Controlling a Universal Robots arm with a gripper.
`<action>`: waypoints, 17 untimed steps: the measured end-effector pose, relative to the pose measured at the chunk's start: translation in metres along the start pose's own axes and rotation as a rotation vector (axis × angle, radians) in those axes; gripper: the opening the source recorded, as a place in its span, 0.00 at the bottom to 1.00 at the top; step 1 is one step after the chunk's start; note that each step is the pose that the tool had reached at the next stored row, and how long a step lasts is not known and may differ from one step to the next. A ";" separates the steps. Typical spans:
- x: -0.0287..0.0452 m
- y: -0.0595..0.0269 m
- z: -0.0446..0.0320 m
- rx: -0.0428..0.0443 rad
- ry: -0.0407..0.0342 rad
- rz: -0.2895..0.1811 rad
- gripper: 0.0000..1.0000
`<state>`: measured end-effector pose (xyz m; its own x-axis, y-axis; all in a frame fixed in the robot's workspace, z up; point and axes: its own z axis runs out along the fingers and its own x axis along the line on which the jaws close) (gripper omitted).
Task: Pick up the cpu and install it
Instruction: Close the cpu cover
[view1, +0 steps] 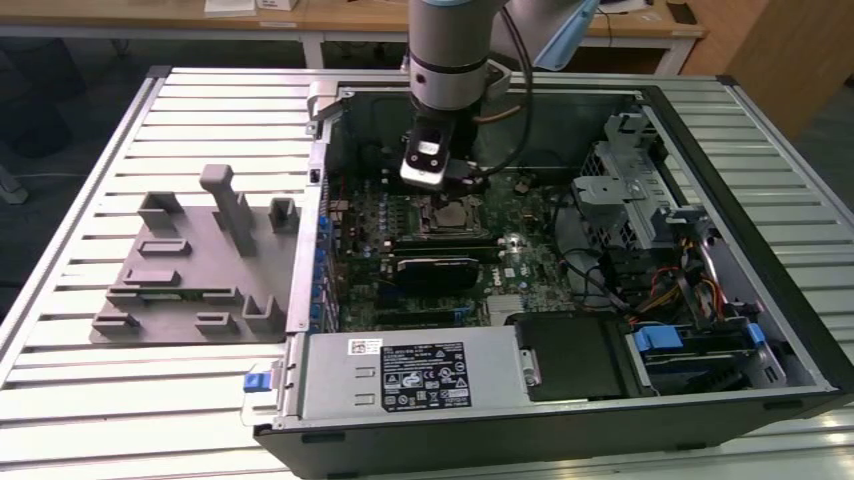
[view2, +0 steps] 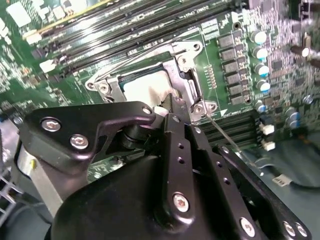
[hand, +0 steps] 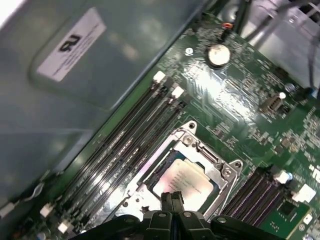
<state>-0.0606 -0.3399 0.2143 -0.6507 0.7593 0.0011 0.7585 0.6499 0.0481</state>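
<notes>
Black bolted gripper linkage lies closest to the lens in both wrist views. Its two fingers are closed against each other, with no gap and no object visible between them. The fingertips are positioned at the edge of the cpu, a small flat square chip with a silvery-grey metal top. Contact between the tips and the chip cannot be determined.

The cpu lies flat inside the silver metal socket frame on the green motherboard. Long black memory slots run alongside the socket frame. A round silver coin battery sits on the board, well apart from the socket.

In the exterior view, the arm reaches down into the open black computer case, which lies on its side on a slatted metal table. A silver power supply box occupies the near end of the case. A grey plastic holder tray rests on the table beside the case, on the exterior view's left.
</notes>
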 end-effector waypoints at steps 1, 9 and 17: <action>0.0000 0.0000 0.0000 0.0007 0.0000 -0.017 0.11; 0.0000 0.0000 0.0004 0.0061 0.0008 -0.162 0.11; 0.0000 0.0000 0.0008 0.0105 0.0026 -0.306 0.11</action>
<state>-0.0606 -0.3399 0.2135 -0.8494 0.5277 -0.0092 0.5271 0.8490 0.0362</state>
